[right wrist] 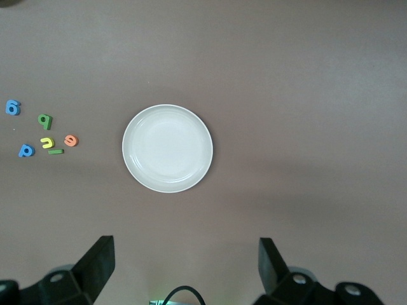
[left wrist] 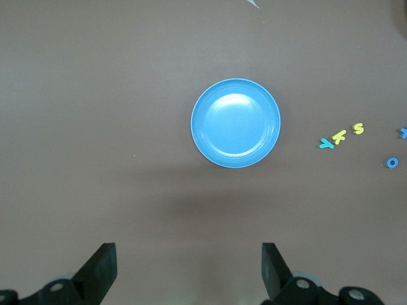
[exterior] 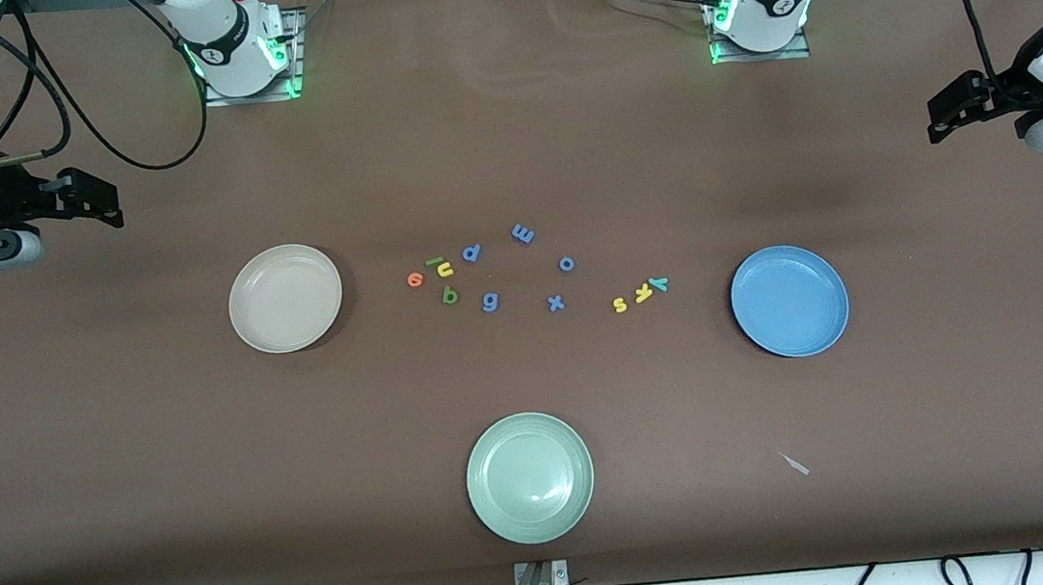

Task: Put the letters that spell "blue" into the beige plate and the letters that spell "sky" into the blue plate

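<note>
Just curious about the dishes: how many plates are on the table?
3. The beige plate lies toward the right arm's end, the blue plate toward the left arm's end, the green plate between them, nearest the front camera. None seems hidden.

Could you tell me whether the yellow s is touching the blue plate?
Apart. The front view shows bare table between the yellow s and the blue plate.
</note>
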Controlling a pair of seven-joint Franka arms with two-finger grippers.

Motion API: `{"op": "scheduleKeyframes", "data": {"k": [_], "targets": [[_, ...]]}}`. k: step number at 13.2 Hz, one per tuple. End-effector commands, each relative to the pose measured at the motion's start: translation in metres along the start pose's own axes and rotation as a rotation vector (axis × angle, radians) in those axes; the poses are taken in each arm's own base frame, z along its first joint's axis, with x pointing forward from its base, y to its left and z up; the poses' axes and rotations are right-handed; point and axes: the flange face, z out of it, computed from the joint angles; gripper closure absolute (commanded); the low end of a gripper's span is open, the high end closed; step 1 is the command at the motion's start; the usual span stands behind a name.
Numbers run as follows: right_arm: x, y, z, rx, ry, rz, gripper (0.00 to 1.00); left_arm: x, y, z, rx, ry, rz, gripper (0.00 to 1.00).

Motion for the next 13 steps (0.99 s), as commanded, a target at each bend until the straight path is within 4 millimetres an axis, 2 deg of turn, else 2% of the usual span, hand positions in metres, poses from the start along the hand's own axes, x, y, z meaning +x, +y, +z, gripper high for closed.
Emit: {"op": "scheduleKeyframes", "data": {"k": [1,13], "targets": [[-0.0011,0.0018,-0.0049,-0.003,-0.006,0.006,0.00,-0.0023,0.0017,-0.0071,-0.004,0.000,0.010,0.00],[-0.0021,0.0018,-0.0041,-0.003,-0.015,0.009,0.00,-0.0023,0.0034,-0.0071,-0.004,0.000,0.011,0.00]]}}
